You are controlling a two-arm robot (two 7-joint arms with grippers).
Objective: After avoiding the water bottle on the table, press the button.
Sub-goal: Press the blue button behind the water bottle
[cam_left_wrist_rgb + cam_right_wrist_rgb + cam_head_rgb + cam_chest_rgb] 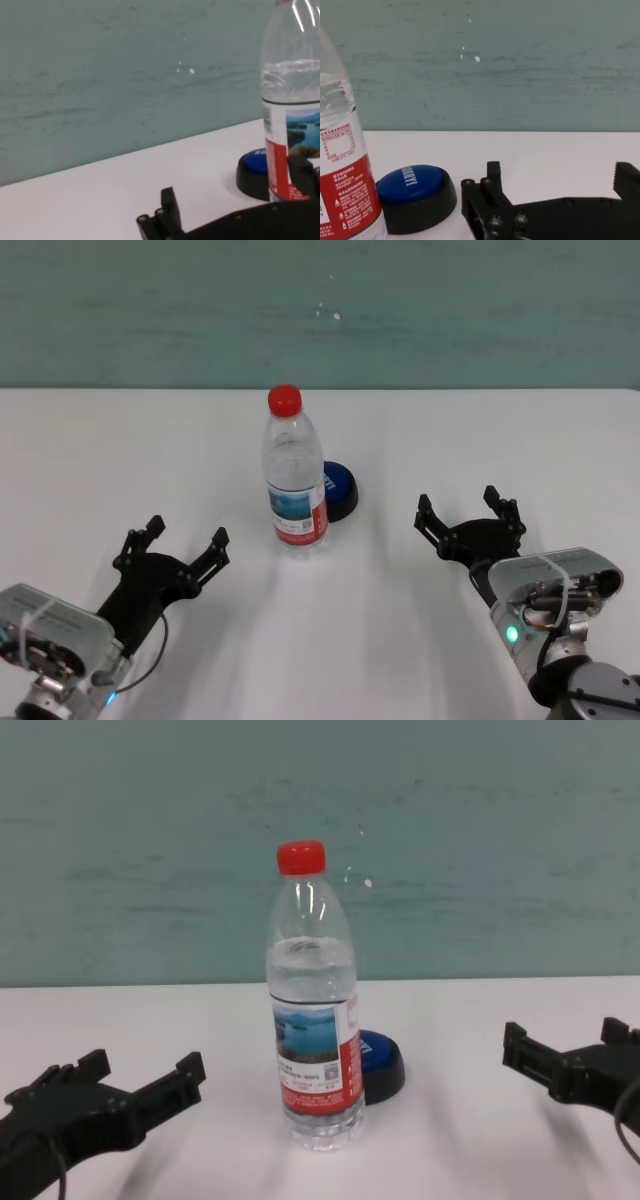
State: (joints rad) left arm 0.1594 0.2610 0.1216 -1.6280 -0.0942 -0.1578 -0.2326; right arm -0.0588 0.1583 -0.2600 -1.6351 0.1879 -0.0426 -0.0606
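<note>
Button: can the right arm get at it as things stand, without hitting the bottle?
Probably yes. The button sits behind the water bottle, toward the robot's right, and the open right gripper has bare table between.

Scuffed teal wall (pixel 320 310) behind

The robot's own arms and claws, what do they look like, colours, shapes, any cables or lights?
Both match. The left claw and right claw are matte black, each with two flat forked fingers ending in ridged, toothed tips and joined by visible screws. Behind each sits a silver-grey wrist housing wrapped by a white band. A thin black cable loops beside the left wrist, and a small green light glows on the right one.
</note>
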